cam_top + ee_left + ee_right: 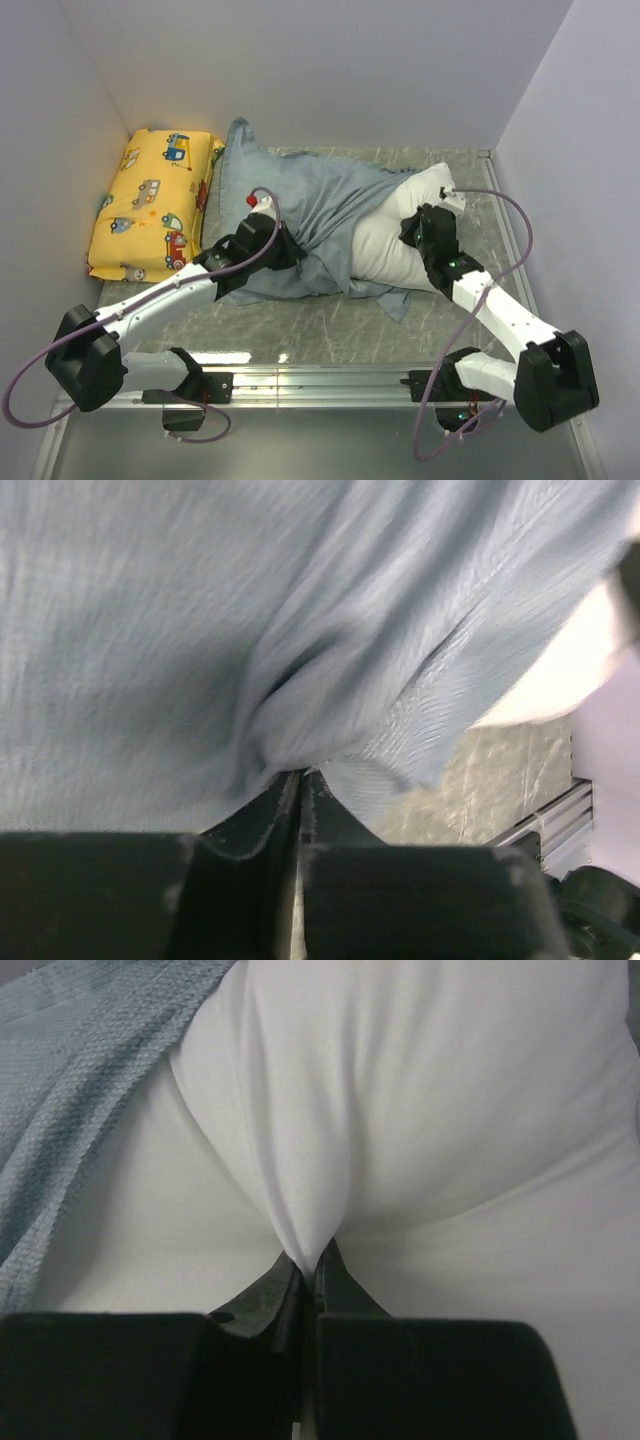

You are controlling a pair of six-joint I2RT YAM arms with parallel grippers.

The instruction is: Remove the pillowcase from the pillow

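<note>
At the left of the overhead view, in the upper part of the frame, a yellow pillow (155, 205) printed with cartoon vehicles lies on the marbled desk (300, 325) against the left wall. Just right of it, the pillowcase (310, 200) spreads across the middle of the frame. It is rumpled, with its pale blue-grey side showing, and one corner points up toward the back wall. The left claw (302, 772) sits at the lower left of that cloth. In its wrist view the two fingers are pressed together on a gathered fold of the pillowcase. Right of centre, the pillow (385, 250) pokes out of the cloth, its white end bare toward the upper right of the frame while the rest lies under the fabric. The right claw (308, 1255) is clamped on a pinched ridge of the bare white pillow.
</note>
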